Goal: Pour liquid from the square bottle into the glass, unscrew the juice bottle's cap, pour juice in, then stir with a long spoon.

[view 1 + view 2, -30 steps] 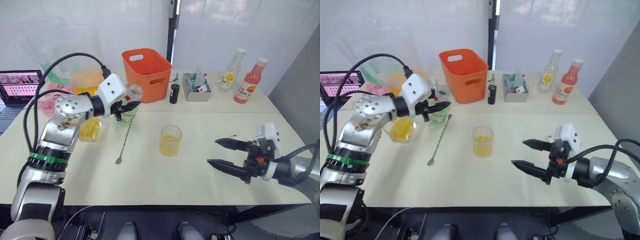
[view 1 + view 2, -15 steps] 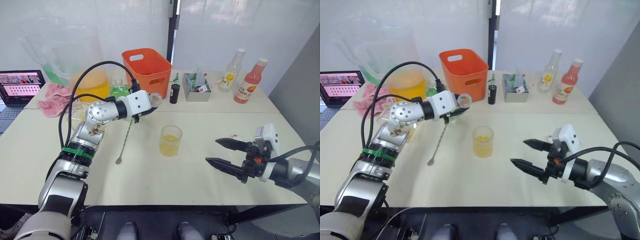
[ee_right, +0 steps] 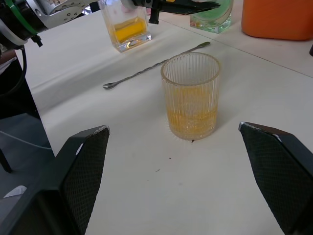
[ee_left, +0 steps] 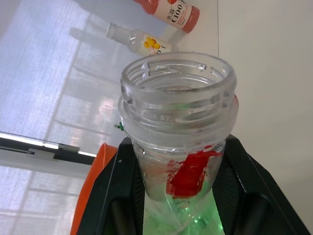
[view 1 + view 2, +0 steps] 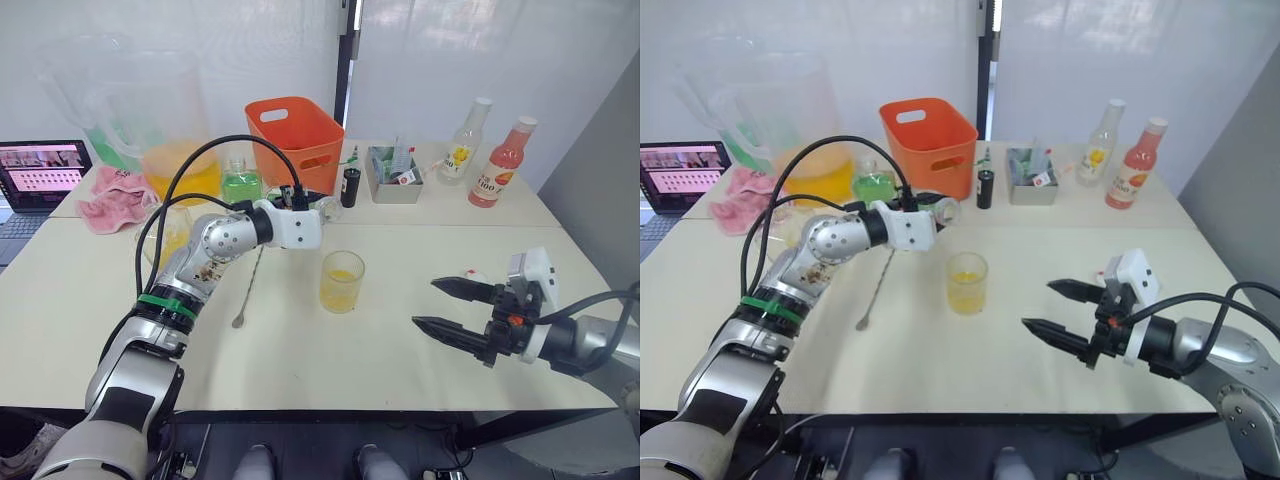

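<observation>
Left gripper (image 4: 178,196) clamped on juice bottle (image 4: 178,132) at the neck; mouth uncapped, threads bare, green of the liquid below the fingers. Bottle tipped near horizontal, long axis running from the left wrist toward table centre, mouth (image 5: 325,208) leading. Glass (image 5: 341,281) upright mid-table, yellow liquid (image 3: 191,122) filling about half of it, standing just beyond and nearer the robot than the bottle mouth; mouth not yet over the rim. Judged: short carry toward the glass needed before the pour. Left arm much nearer the glass. Right gripper (image 5: 452,307) spread wide, holding nothing, hovering low well right of the glass. Long spoon (image 5: 249,284) flat on table left of the glass. Square bottle (image 3: 126,25) behind the left arm.
</observation>
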You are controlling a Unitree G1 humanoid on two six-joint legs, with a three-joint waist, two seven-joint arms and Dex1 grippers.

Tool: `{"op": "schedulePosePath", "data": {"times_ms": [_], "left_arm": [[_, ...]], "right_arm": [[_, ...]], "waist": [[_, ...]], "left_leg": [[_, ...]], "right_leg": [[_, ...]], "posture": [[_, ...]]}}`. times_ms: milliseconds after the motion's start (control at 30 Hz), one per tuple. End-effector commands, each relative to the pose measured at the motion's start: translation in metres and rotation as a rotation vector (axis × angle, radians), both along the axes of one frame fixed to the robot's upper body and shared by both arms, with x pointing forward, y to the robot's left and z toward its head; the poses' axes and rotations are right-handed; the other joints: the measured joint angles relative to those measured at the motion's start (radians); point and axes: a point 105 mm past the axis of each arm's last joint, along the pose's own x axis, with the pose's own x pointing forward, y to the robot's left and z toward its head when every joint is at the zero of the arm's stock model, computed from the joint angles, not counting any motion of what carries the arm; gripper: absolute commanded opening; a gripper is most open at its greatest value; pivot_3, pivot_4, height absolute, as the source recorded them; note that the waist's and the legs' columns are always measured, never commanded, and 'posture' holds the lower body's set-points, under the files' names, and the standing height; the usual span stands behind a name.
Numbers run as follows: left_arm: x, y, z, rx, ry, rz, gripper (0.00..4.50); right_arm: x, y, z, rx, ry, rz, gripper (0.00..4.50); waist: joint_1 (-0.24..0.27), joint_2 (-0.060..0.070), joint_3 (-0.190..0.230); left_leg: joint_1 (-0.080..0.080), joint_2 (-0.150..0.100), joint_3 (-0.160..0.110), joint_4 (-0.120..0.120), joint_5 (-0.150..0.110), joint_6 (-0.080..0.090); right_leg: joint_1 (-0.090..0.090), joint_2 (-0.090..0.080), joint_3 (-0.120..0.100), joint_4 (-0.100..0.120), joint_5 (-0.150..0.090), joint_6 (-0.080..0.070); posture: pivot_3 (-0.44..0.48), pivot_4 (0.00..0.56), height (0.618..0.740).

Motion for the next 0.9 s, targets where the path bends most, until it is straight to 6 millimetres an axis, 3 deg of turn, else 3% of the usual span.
{"op": "schedulePosePath", "data": {"times_ms": [33, 900], "left_arm": [[-0.004, -0.005, 0.025, -0.009, -0.125, -0.028, 1.41], [-0.005, -0.009, -0.002, 0.144, -0.269, -0.027, 1.41]], "right_arm": [[0.000, 0.002, 0.009, -0.002, -0.051, 0.009, 4.48], [0.004, 0.006, 0.009, 0.005, -0.055, 0.004, 4.48]], "waist": [[0.000, 0.000, 0.000], [0.000, 0.000, 0.000]], "left_leg": [[0.000, 0.000, 0.000, 0.000, 0.000, 0.000], [0.000, 0.000, 0.000, 0.000, 0.000, 0.000]], "right_leg": [[0.000, 0.000, 0.000, 0.000, 0.000, 0.000], [0.000, 0.000, 0.000, 0.001, 0.000, 0.000]], "posture": [[0.000, 0.150, 0.740], [0.000, 0.150, 0.740]]}}
